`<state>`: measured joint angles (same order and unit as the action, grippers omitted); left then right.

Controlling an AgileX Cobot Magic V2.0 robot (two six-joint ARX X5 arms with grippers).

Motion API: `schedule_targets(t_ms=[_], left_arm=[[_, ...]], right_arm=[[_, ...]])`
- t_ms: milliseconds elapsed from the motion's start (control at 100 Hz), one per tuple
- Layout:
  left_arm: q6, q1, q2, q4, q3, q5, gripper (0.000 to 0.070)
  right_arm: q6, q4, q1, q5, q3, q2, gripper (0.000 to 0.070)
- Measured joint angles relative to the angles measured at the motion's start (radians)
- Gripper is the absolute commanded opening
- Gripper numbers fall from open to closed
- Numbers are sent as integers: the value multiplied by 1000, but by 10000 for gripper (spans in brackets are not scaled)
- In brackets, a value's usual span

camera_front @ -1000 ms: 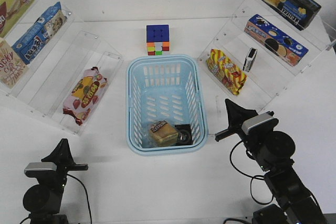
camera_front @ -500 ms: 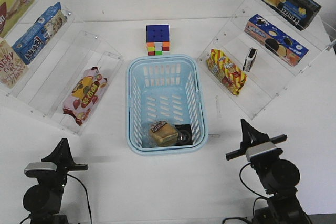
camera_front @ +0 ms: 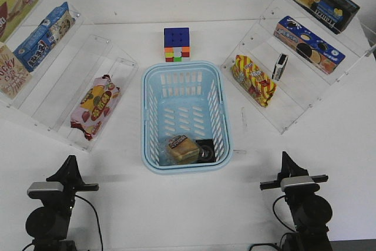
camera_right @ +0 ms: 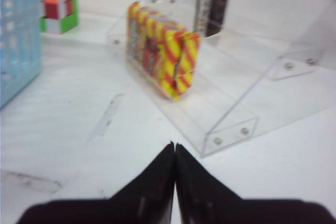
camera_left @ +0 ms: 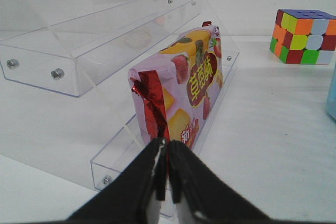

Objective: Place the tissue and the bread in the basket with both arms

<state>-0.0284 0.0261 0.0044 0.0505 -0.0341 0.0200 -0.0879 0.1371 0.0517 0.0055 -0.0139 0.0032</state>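
Note:
The light blue basket stands mid-table. In its near end lie the wrapped tan bread and, right beside it, the black tissue pack. A look-alike black pack stands upright on the right clear shelf and also shows in the right wrist view. My left gripper is shut and empty at the near left, pointing at the red-pink snack bag. My right gripper is shut and empty at the near right, drawn back from the basket; its tips hang over bare table.
A Rubik's cube sits behind the basket. Clear stepped shelves flank the basket: snack boxes and the pink bag on the left, a striped yellow-red bag and cookie boxes on the right. The basket's wall shows in the right wrist view.
My right arm has drawn back from beside the basket's near right corner toward the near table edge. The left arm, bread and tissue have not moved.

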Motion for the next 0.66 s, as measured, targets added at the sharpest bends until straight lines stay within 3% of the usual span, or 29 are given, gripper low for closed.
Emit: schedule_targets(t_ms=[660], left_arm=[[0, 0, 0, -2, 0, 0, 1]], right_arm=[[8, -27, -6, -2, 0, 0, 0]])
